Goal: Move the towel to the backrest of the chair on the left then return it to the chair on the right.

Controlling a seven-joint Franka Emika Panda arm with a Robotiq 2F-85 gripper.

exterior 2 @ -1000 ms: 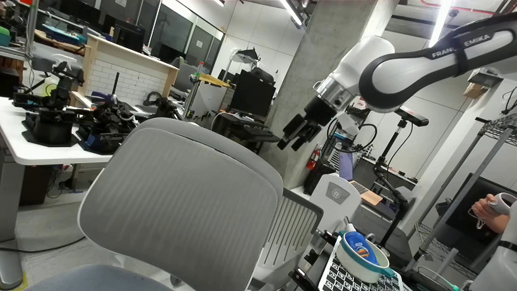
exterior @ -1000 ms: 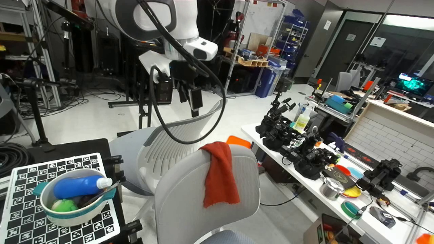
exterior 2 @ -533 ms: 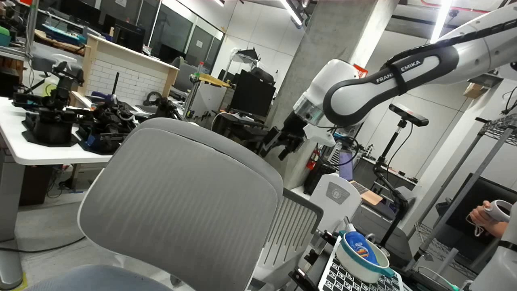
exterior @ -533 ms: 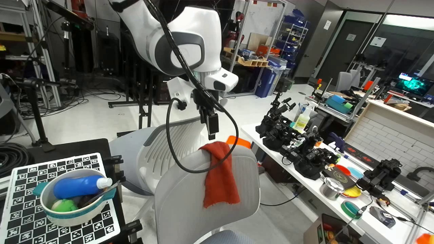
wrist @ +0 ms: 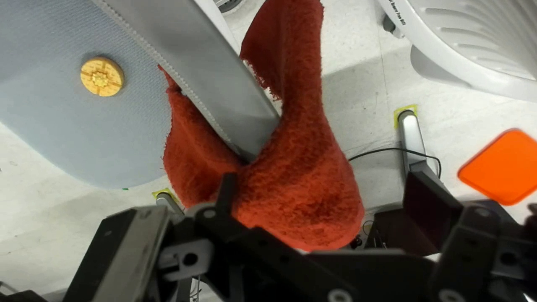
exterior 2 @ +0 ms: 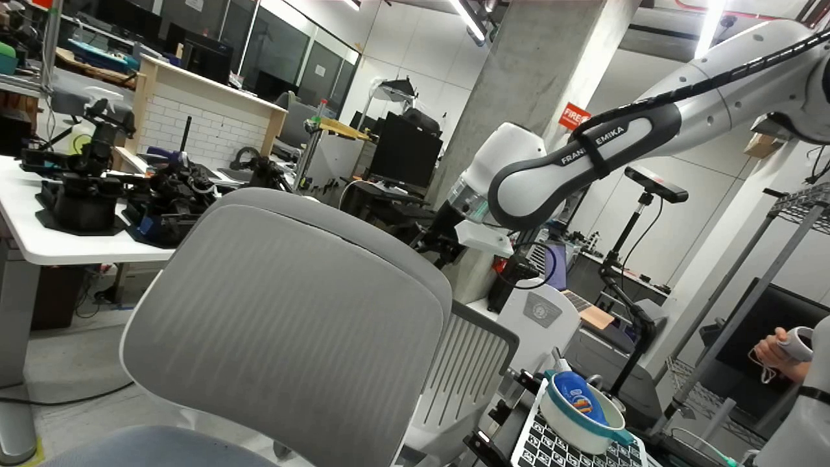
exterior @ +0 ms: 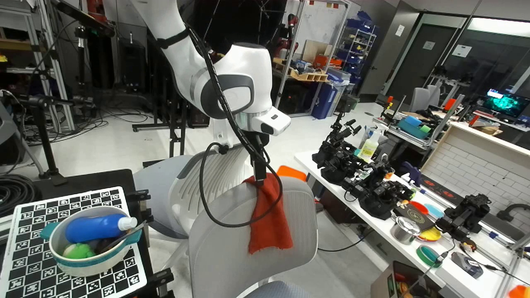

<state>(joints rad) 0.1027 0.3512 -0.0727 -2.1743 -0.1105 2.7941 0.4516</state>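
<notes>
In an exterior view, a white robot arm (exterior: 238, 89) is pointing its black gripper (exterior: 259, 177) down at a red towel (exterior: 270, 227), which is hanging over the backrest (exterior: 223, 248) of a gray chair (exterior: 275, 290) nearest the camera. A second chair (exterior: 190, 191) with a ribbed back is standing just beyond. At left, a blue bottle (exterior: 93, 227) is lying in a two-handled pot (exterior: 87, 269) on a patterned board (exterior: 33, 231).

In an exterior view, the gripper is showing at the top edge of a gray mesh backrest (exterior 2: 285, 318), partly hidden by it, while a hand (exterior 2: 776, 357) is holding a white device (exterior 2: 797, 344) at far right.

In the wrist view, the fingers (wrist: 432, 209) are standing wide apart. The towel is filling much of the gap and straddling the backrest's gray edge; the angle is leaving unclear whether either finger is touching it.
</notes>
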